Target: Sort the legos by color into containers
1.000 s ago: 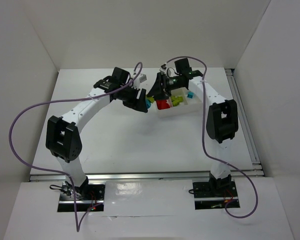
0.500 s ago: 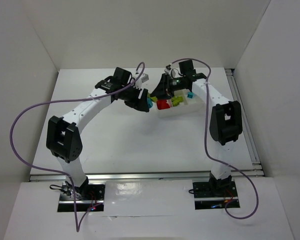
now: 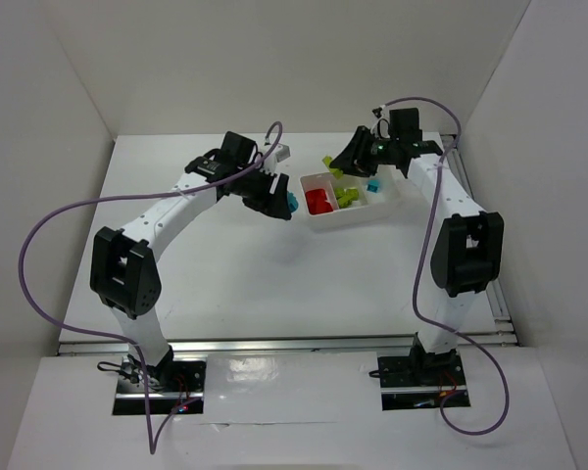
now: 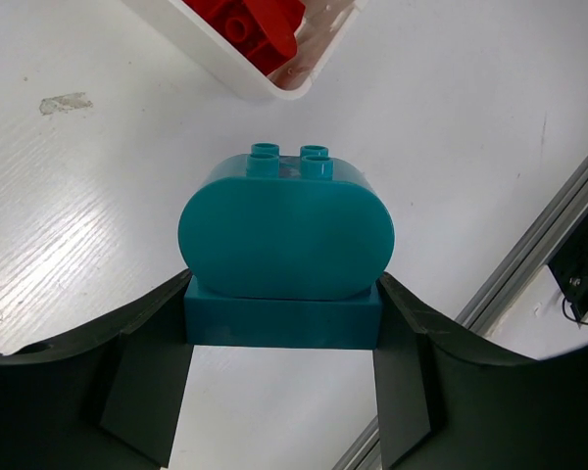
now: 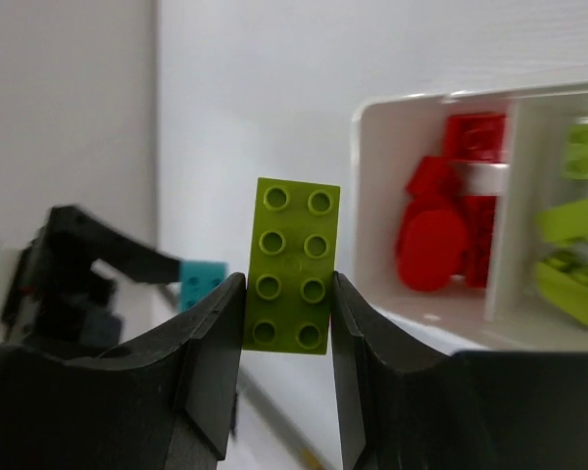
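Top view: one white tray [image 3: 358, 221] on the tabletop [image 3: 225, 264], split into three compartments. Left fingers [image 3: 273, 202] sit just off the tray's left end, clamped on a cyan brick [image 3: 292, 203]. Right fingers [image 3: 343, 166] are just past the tray's far rim at that same left end, gripping a lime brick [image 3: 327, 162]. It is too small here to make out the brick shapes or stud counts.

Left wrist view fills that in. The cyan brick [image 4: 284, 235] is a rounded, oval-faced piece on a rectangular base with studs on its far end, pinched on both sides by the fingers [image 4: 142, 377]. One tray corner [image 4: 245, 76] shows beyond it, with red bricks [image 4: 250, 20] inside. The other two compartments are out of frame.

Right wrist view: the lime brick [image 5: 294, 264] is a two-by-four with eight studs, squeezed between the fingers [image 5: 208, 352] at its lower half. It is beside the tray wall [image 5: 372, 196], not over a compartment. The left arm's cyan brick [image 5: 202, 280] also shows behind it, on the side away from the tray.

Counts:
- Held: two bricks, one cyan and one lime.
- Tray left compartment: red bricks [image 3: 320, 201] in a heap, several; exact number not readable.
- Middle compartment: lime bricks [image 3: 349, 196], at least two.
- Right compartment: one cyan piece [image 3: 372, 185] visible, top view only.
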Robot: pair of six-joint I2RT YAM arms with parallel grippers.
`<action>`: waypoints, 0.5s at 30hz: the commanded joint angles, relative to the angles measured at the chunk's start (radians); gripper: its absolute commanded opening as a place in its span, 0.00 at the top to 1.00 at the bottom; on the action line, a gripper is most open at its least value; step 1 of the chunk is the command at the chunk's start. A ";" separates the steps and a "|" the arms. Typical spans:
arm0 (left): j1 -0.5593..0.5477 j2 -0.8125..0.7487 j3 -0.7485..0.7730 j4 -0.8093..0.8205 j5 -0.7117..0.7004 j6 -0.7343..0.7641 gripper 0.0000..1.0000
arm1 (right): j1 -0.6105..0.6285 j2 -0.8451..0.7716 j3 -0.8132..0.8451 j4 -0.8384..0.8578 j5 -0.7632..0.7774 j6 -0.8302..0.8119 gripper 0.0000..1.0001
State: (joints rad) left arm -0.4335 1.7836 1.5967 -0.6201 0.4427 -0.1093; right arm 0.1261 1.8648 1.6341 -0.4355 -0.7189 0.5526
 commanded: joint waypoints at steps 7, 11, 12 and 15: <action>0.013 0.008 0.048 -0.009 0.091 -0.009 1.00 | 0.021 0.017 0.082 -0.180 0.525 -0.190 0.81; 0.022 -0.001 0.048 -0.009 0.117 -0.009 1.00 | 0.021 0.062 0.107 -0.152 0.536 -0.210 0.80; 0.022 -0.001 0.048 -0.009 0.128 -0.009 1.00 | 0.021 0.088 0.116 -0.163 0.536 -0.223 0.78; 0.022 -0.001 0.048 -0.009 0.139 -0.018 1.00 | 0.032 0.108 0.136 -0.174 0.556 -0.233 0.72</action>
State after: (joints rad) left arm -0.4191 1.7844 1.5974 -0.6312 0.5259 -0.1131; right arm 0.1421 1.9572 1.7180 -0.5884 -0.2157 0.3576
